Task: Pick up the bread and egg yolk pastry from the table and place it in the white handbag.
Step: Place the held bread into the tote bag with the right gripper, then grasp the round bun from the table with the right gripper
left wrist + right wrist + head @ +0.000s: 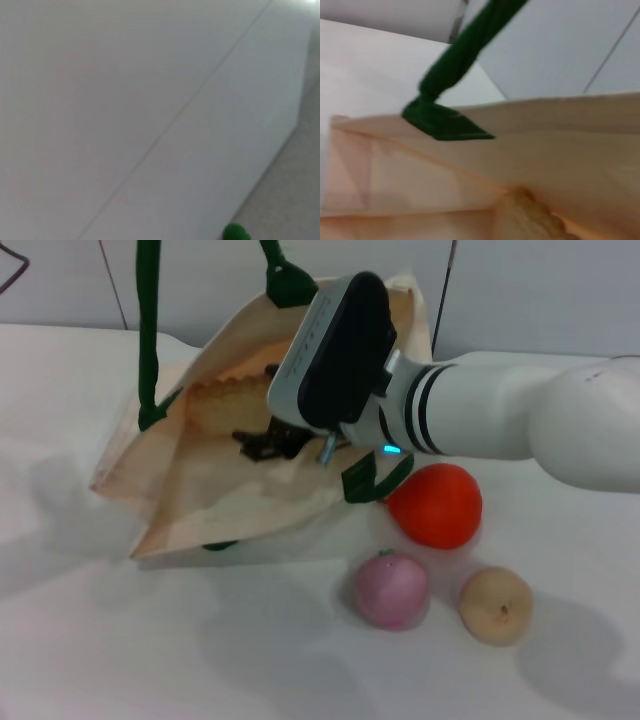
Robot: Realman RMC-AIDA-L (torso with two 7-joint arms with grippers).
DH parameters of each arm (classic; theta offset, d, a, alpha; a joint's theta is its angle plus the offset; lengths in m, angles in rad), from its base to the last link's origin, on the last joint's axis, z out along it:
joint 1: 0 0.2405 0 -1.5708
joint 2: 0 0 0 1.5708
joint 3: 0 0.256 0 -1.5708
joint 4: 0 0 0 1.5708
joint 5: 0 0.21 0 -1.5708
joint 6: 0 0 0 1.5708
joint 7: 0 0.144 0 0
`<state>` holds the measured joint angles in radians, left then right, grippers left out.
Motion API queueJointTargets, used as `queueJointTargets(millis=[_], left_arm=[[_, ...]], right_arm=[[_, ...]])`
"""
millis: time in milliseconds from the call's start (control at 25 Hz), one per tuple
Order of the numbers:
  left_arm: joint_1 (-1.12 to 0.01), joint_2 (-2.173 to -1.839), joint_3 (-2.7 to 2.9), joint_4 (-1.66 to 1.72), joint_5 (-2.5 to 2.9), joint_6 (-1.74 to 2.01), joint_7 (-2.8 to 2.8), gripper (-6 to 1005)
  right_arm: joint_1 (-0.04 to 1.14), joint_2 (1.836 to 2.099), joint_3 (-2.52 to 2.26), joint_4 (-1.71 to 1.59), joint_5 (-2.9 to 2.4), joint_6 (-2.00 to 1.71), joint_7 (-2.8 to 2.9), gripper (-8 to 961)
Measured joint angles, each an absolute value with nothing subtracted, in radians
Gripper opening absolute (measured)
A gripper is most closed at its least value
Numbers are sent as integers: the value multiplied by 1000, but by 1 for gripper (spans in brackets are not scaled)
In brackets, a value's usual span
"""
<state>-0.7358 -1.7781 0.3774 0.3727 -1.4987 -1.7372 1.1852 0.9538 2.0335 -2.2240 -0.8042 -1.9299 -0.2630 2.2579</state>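
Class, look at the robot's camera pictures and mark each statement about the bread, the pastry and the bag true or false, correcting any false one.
1. The bread lies inside the white handbag. True.
2. The egg yolk pastry is in the bag. False: it sits on the table, beside the pink fruit.
3. The right pincer reaches into the bag's mouth. True.
4. The orange fruit lies left of the bag. False: it lies to its right.

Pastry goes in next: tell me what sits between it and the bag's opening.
The egg yolk pastry lies on the table with the orange fruit and pink fruit between it and the white handbag. The right hand, inside the bag mouth, occupies the opening.
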Motion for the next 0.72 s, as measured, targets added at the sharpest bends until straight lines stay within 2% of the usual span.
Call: queueJointTargets(millis=[40, 240, 720], left_arm=[[-732, -1778, 377, 372, -1499, -1723, 1185, 199], [-714, -1778, 377, 372, -1499, -1660, 1191, 201], [-699, -1778, 377, 372, -1494, -1621, 1192, 206]], right_arm=[[946, 2031, -2222, -823, -1930, -286, 2258, 905], [903, 2023, -2164, -905, -1933, -459, 2212, 900], [647, 2023, -1687, -1124, -1933, -976, 1963, 894]])
